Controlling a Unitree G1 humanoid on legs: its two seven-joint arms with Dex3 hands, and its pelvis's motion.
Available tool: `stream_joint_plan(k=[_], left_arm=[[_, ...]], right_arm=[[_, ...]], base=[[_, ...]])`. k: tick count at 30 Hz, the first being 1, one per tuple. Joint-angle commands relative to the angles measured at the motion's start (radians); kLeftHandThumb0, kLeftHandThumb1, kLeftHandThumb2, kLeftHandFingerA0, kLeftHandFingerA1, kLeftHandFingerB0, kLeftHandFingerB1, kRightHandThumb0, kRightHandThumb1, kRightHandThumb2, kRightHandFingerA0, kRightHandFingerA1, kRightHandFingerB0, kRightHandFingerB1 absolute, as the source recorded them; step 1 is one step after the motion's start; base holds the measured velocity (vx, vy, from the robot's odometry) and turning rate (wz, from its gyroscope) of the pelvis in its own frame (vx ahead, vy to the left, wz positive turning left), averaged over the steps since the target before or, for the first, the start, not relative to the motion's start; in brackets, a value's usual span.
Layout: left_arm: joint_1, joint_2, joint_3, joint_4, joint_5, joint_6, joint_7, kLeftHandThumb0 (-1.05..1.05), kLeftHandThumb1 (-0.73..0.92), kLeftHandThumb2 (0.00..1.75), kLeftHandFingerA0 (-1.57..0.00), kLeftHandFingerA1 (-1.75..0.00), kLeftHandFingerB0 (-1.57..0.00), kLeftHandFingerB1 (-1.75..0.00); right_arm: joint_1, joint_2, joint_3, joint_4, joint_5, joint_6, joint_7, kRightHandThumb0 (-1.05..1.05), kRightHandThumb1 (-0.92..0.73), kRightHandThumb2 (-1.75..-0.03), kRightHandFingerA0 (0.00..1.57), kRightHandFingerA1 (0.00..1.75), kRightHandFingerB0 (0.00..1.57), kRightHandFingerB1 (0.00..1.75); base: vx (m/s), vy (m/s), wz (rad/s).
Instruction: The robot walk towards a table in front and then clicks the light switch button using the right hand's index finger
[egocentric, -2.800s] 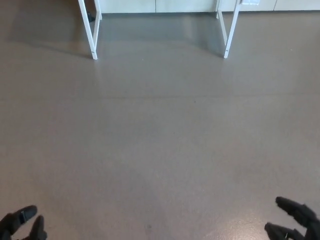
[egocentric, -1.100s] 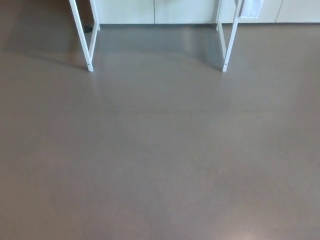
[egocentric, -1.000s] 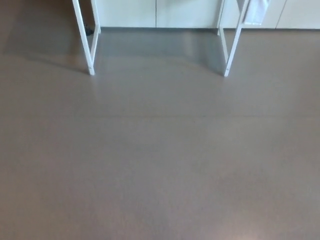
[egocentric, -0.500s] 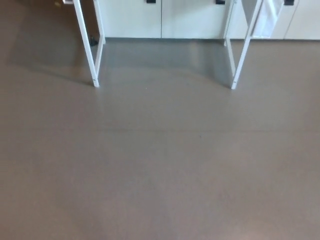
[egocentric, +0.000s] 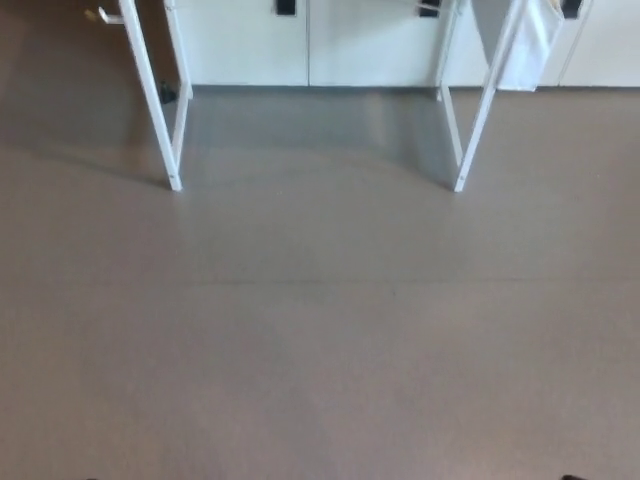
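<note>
The head view looked down on a wide stretch of grey-brown floor (egocentric: 320, 340), smooth and faintly glossy, which filled most of the picture. At the top stood the white legs of the table: a left pair, with the front left leg (egocentric: 155, 110) slanting down to a foot on the floor and a second leg just behind it, and a right pair, with the front right leg (egocentric: 482, 105) leaning the opposite way beside its own rear leg. Only the legs showed; the tabletop lay above the upper edge, out of sight, so the light switch button could not be seen and its place could not be told from here. Between the two pairs of legs the floor carried a paler reflected patch.

Behind the table ran a row of white cabinet doors (egocentric: 300, 45) with small dark handles near the upper edge. A pale cloth or sheet (egocentric: 530, 45) hung by the right legs, its lower edge well above the floor. A small white handle-like piece (egocentric: 108, 16) stuck out at the top left, next to the left leg.

Neither hand was clearly visible; only tiny dark specks touched the bottom edge at left and right, too small to identify, so whether the fingers were spread or pressed together could not be told.
</note>
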Motion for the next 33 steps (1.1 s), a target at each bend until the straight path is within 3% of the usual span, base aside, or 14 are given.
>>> stream_joint_plan(k=[1, 2, 5, 16, 19, 23, 24, 27, 29, 30, 33], left_arm=[[-0.028, 0.019, -0.003, 0.037, 0.004, -0.009, -0.006, -0.80, 0.73, 0.79, -0.32, -1.16, -0.28, -0.91], [-0.034, 0.013, -0.006, 0.041, 0.004, -0.012, -0.004, -0.81, 0.71, 0.79, -0.31, -1.21, -0.25, -0.93], [-0.040, 0.002, -0.009, 0.037, -0.011, -0.016, -0.023, -0.76, 0.76, 0.81, -0.28, -1.12, -0.27, -0.92], [-0.011, -0.016, -0.031, 0.046, 0.007, -0.036, -0.016, -0.77, 0.71, 0.90, -0.27, -1.15, -0.25, -0.94], [0.032, -0.019, -0.037, 0.051, 0.013, -0.051, -0.012, -0.76, 0.70, 0.89, -0.30, -1.21, -0.24, -0.93], [0.051, -0.012, -0.035, 0.069, 0.011, -0.080, -0.018, -0.77, 0.76, 0.79, -0.34, -1.15, -0.30, -0.91], [0.048, -0.010, -0.034, 0.087, 0.016, -0.098, -0.013, -0.75, 0.73, 0.79, -0.33, -1.08, -0.29, -0.85], [0.042, -0.004, -0.043, 0.118, 0.036, -0.125, 0.001, -0.73, 0.72, 0.83, -0.31, -1.03, -0.24, -0.79], [0.026, -0.004, -0.048, 0.129, 0.041, -0.130, 0.010, -0.71, 0.71, 0.80, -0.33, -1.04, -0.26, -0.80], [0.041, -0.006, -0.047, 0.129, 0.039, -0.134, 0.011, -0.72, 0.71, 0.78, -0.35, -1.10, -0.27, -0.82], [0.048, -0.005, -0.052, 0.134, 0.046, -0.140, 0.016, -0.72, 0.75, 0.78, -0.35, -1.05, -0.28, -0.81]], right_arm=[[-0.022, -0.021, -0.016, 0.019, 0.016, 0.011, -0.006, -0.11, -0.56, -0.75, 0.48, 0.92, 0.34, 0.70], [-0.030, -0.029, -0.019, 0.015, 0.015, 0.016, -0.007, -0.10, -0.55, -0.78, 0.54, 0.88, 0.33, 0.68], [-0.036, -0.043, -0.019, 0.000, 0.008, 0.015, -0.003, -0.13, -0.55, -0.76, 0.49, 0.90, 0.33, 0.70], [0.009, -0.069, -0.014, -0.023, -0.001, 0.018, 0.004, -0.11, -0.53, -0.79, 0.53, 0.86, 0.33, 0.68], [0.043, -0.080, -0.007, 0.020, -0.002, -0.034, 0.034, -0.11, -0.52, -0.80, 0.55, 0.86, 0.33, 0.67], [0.065, -0.063, 0.008, 0.005, -0.011, -0.030, 0.011, -0.06, -0.53, -0.80, 0.54, 0.89, 0.35, 0.69], [0.064, -0.066, 0.017, 0.024, -0.026, -0.059, 0.005, -0.13, -0.45, -0.80, 0.51, 0.97, 0.35, 0.70], [0.064, -0.076, 0.032, 0.044, -0.052, -0.078, -0.013, -0.20, -0.45, -0.81, 0.54, 0.99, 0.36, 0.70], [0.050, -0.081, 0.037, 0.048, -0.058, -0.074, -0.027, -0.17, -0.43, -0.82, 0.59, 0.95, 0.37, 0.70], [0.063, -0.077, 0.037, 0.056, -0.052, -0.087, -0.021, -0.16, -0.44, -0.83, 0.55, 1.00, 0.38, 0.74], [0.069, -0.081, 0.041, 0.062, -0.050, -0.091, -0.014, -0.18, -0.46, -0.81, 0.53, 0.99, 0.36, 0.71]], base=[[0.19, 0.189, 0.14], [0.19, 0.178, -0.02], [0.17, 0.150, 0.05], [0.23, -0.051, 0.11], [0.27, -0.144, -0.04], [0.28, -0.024, -0.16], [0.29, -0.007, -0.12], [0.35, 0.123, -0.22], [0.27, 0.326, -0.54], [0.28, 0.253, -0.21], [0.25, 0.179, 0.02]])
